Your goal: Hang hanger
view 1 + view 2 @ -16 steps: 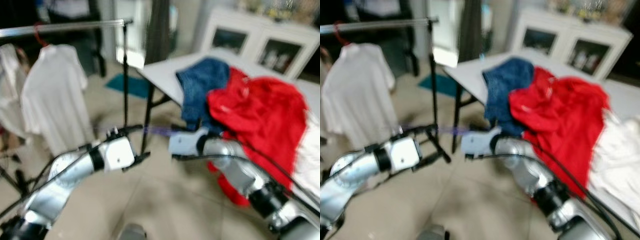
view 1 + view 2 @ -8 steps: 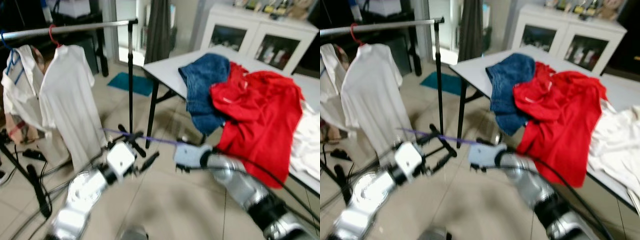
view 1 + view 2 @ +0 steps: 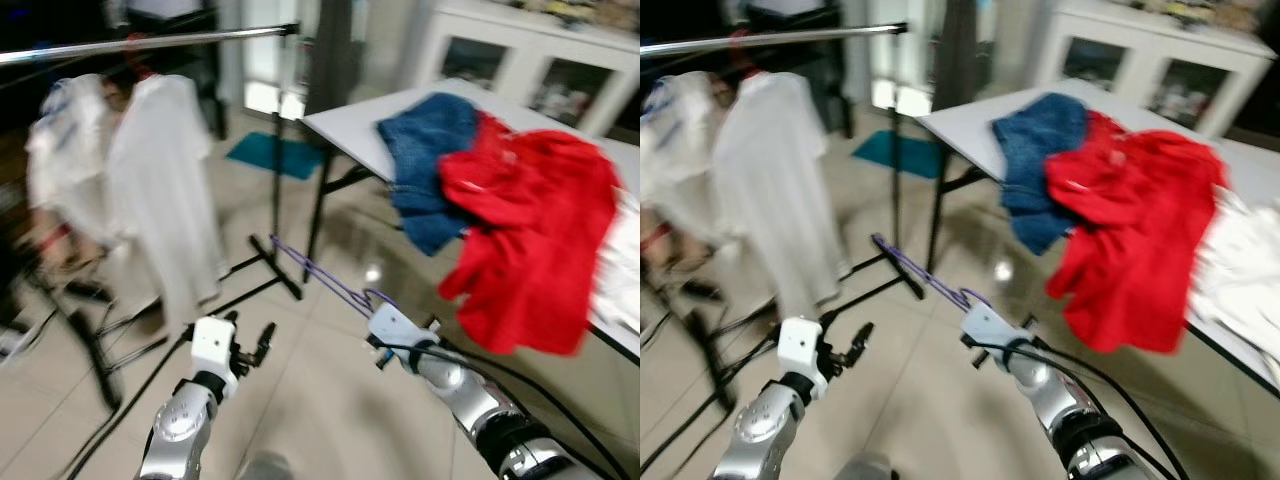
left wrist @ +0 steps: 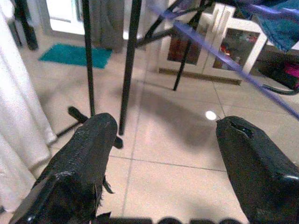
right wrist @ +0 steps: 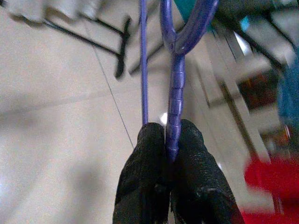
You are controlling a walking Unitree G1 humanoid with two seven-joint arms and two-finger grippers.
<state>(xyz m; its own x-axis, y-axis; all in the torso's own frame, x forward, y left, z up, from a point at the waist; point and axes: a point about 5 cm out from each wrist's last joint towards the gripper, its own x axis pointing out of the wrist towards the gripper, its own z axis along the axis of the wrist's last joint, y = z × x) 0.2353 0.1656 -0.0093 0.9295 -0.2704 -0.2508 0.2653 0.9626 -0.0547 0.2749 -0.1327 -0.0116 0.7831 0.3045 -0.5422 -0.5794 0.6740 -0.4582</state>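
A purple hanger (image 3: 318,272) slants over the floor, its long bar rising toward the rack's foot. My right gripper (image 3: 379,312) is shut on it near the hook; in the right wrist view the two black fingertips (image 5: 150,140) pinch the purple wire (image 5: 174,107). My left gripper (image 3: 248,336) hangs low over the tiles to the left, open and holding nothing. In the left wrist view its fingers (image 4: 88,144) stand wide apart, with the hanger's bar (image 4: 219,58) passing ahead. The silver clothes rail (image 3: 150,42) runs across the upper left, well above both grippers.
Two white shirts (image 3: 160,180) hang from the rail, whose black upright and feet (image 3: 272,262) stand on the tiles. A white table (image 3: 350,125) at the right carries a blue garment (image 3: 425,150) and a red one (image 3: 530,220). Cables lie on the floor at left.
The camera view has shifted and is blurred. Both arms now sit lower in the view. The right gripper still holds the hanger, whose bar now slants up to the left.
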